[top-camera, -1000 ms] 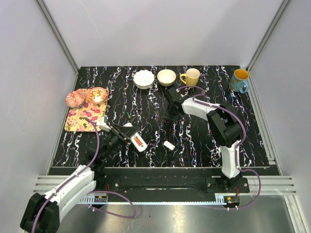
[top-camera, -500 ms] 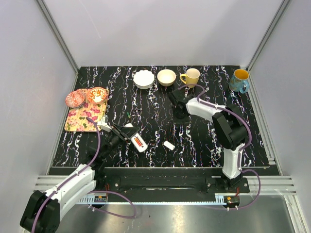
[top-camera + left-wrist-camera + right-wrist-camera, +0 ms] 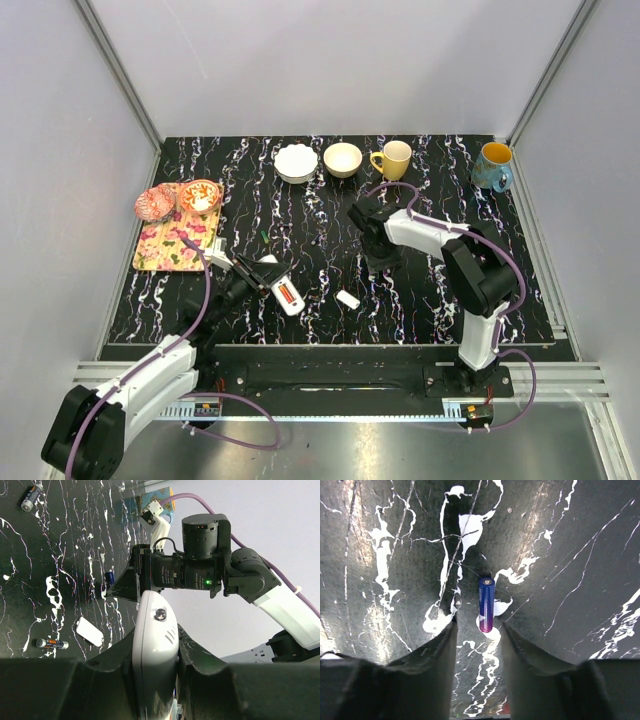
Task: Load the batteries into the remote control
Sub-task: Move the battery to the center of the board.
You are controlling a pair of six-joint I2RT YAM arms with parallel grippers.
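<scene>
My left gripper [image 3: 258,278] is shut on the white remote control [image 3: 276,283], held tilted just above the table; a reddish battery [image 3: 288,295] sits in its open bay. In the left wrist view the remote [image 3: 155,655] is pinched between both fingers. My right gripper [image 3: 384,264] points straight down at mid-table, open. Its fingers [image 3: 440,650] straddle the lower end of a blue-purple battery [image 3: 486,604] lying on the table. The left wrist view shows that battery [image 3: 109,575] under the right gripper, and two more loose batteries [image 3: 30,497] [image 3: 51,643].
The small white cover piece [image 3: 348,299] lies right of the remote. Two bowls [image 3: 296,162] [image 3: 343,159], a yellow mug [image 3: 393,158] and a blue mug [image 3: 492,166] line the back edge. A floral tray [image 3: 175,245] with two dishes is at the left.
My right gripper has moved toward the near side and slightly right, ending over the blue-purple battery. The left gripper and remote have barely shifted.
</scene>
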